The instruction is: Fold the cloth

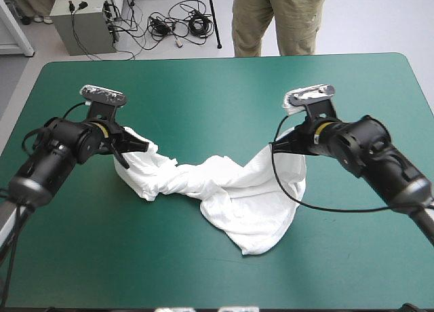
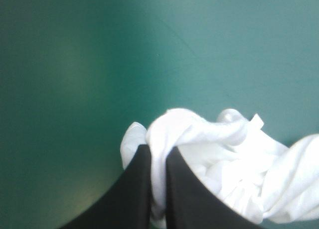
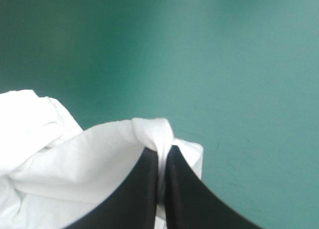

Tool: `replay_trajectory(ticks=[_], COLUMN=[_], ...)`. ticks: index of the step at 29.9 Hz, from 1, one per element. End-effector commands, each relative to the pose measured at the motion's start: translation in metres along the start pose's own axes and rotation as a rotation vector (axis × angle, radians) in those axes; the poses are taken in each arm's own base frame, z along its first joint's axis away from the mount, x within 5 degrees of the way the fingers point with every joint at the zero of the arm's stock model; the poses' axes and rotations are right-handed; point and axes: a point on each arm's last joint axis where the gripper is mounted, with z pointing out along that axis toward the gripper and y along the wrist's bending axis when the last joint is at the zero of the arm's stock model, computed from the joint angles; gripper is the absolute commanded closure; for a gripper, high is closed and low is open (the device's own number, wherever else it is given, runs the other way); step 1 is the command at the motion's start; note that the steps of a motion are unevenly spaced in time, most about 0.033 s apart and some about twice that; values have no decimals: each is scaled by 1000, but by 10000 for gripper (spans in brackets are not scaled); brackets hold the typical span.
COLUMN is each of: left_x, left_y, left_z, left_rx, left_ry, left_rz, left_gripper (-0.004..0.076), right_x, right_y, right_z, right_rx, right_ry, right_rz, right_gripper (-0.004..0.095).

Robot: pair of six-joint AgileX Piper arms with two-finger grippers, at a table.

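We see the T-shirt (image 1: 230,197) strung across the middle of the table (image 1: 203,88), one end in each end effector. Its bulk sags in a twisted, crumpled heap on the teal-green cover, toward the near side. The left end effector (image 1: 137,146) pinches the left end: in its wrist view the black fingers (image 2: 134,189) are all but closed, with a fold of white cloth squeezed between them. The right end effector (image 1: 283,144) grips the right end in the same way, a small bunch of cloth pushed up at its tips. From above, the arms partly hide both pinch points. We cannot make out sleeves, collar or hem in the twisted cloth.
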Motion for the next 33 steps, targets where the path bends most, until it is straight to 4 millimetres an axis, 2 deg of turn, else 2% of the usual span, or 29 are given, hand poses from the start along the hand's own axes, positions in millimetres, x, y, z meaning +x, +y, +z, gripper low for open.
replay_trajectory(ticks=[1,5,9,16,19,22,24,27,29,30,31,33], left_x=[-23,-32,-41,-43,-39,-40,-40,-40,-42,-47,-51,-59], left_y=[12,21,24,17,16,19,21,17,16,18,20,27], left_z=[19,57,86,131,142,143,141,133,122,115,106,87], left_rx=[62,72,73,120,127,109,106,161,199,193,183,155], left_ry=[-73,-6,29,71,92,82,81,145,203,210,215,197], left_rz=[-56,-82,-94,-179,-189,-173,-167,-91,-5,1,5,3], left_gripper=[732,732,733,733,733,727,675,464,319,256,213,192], right_x=[-17,-23,-38,-54,-59,-61,-60,-60,-61,-62,-62,-63], right_y=[-2,-16,-39,-68,-72,-73,-73,-70,-67,-65,-64,-63], right_z=[24,68,95,127,134,135,136,133,128,124,118,105], right_rx=[-4,-13,7,62,75,85,83,55,13,-1,-9,-14], right_ry=[-73,2,20,102,129,139,146,153,159,159,165,171], right_rz=[16,124,144,155,153,121,105,147,161,158,148,140], right_gripper=[925,925,925,925,922,840,693,468,408,408,408,409])
